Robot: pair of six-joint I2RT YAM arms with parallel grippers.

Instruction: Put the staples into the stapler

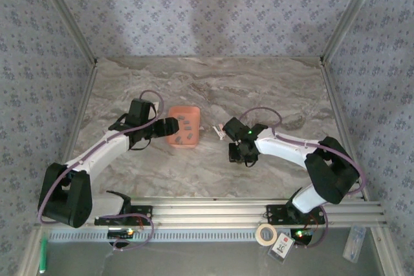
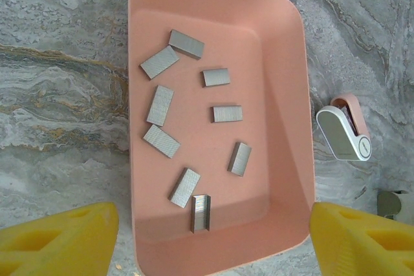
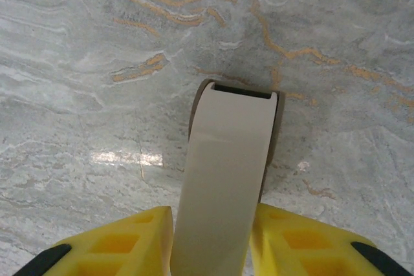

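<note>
The salmon-orange tray (image 2: 284,95) lies on the marble table and holds several small grey staples (image 2: 160,105), all loose and flat. My left gripper (image 2: 213,224) hangs open above the tray's near end (image 1: 183,126), one yellow finger (image 2: 65,240) on each side and nothing between them. Right of the tray lies the small white and pink stapler (image 2: 345,130). In the right wrist view a pale object (image 3: 226,179) runs between my yellow fingers (image 3: 129,244), and my right gripper (image 3: 212,224) is closing on it from both sides. From above, that gripper (image 1: 228,135) sits to the right of the stapler (image 1: 220,132) and nearer the rail.
Patterned walls with metal posts close in the table on three sides. An aluminium rail runs along the near edge by the arm bases. A tape roll (image 1: 265,233), a small card (image 1: 283,245) and a green marker (image 1: 43,253) lie in front of the rail.
</note>
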